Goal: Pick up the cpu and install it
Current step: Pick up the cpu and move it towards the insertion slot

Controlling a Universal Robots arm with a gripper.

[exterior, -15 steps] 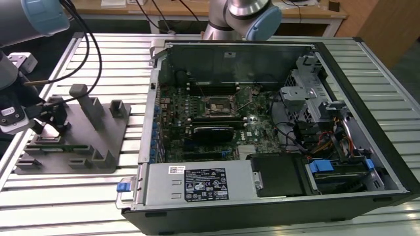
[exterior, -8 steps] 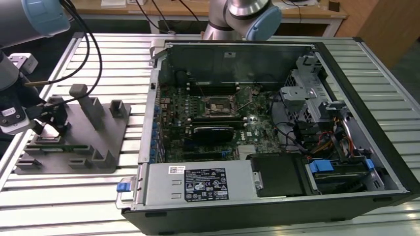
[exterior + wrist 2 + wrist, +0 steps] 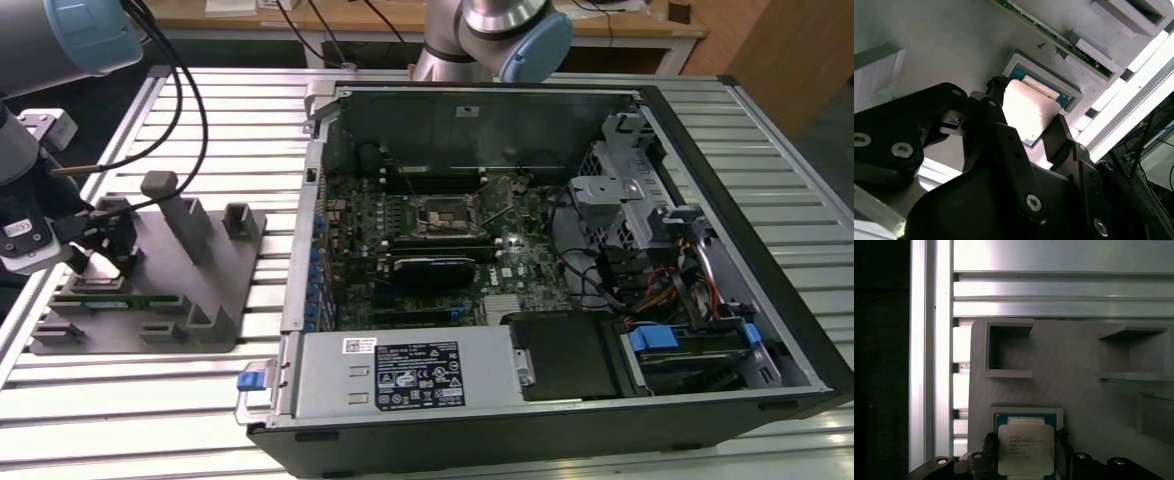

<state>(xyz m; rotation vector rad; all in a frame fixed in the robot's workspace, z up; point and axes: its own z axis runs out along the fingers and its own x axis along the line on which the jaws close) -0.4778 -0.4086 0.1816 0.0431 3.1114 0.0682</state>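
**The cpu [image 3: 1026, 450] sits gripped at its square recess in the grey holder block [image 3: 1079, 375].**
It is a thin, stiff, light chip with a slick metal lid and a delicate underside, so it is best held by its side edges. In both wrist views the gripper [image 3: 1026, 117] is clamped on two opposite edges of it. It has not lifted clear of the recess. In the exterior view, the open computer case [image 3: 747, 200] and its motherboard socket [image 3: 443, 215] lie well apart, towards that view's right.
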